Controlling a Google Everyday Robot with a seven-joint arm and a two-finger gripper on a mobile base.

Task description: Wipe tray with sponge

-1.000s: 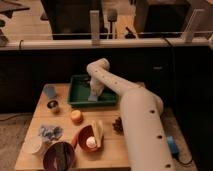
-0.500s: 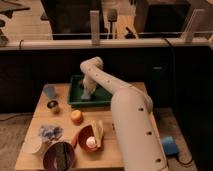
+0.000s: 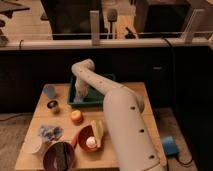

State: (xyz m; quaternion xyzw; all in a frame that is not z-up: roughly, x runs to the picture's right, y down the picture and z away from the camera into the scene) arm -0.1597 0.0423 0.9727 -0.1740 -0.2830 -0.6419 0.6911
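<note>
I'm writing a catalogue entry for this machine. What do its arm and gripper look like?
The arm is off-white or cream, built of thick, smooth, rounded tubular segments joined by bulbous elbows, with a few small dark dots along the shell. No loose cables show. The gripper, down inside the green tray, looks pale like the arm; its finer details can't be made out.

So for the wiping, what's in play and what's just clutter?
In play: green tray; sponge inside the tray's left end; hand down on it, shut.

Clutter: orange fruit, rumpled cloth, purple bowl, blue cup.
</note>
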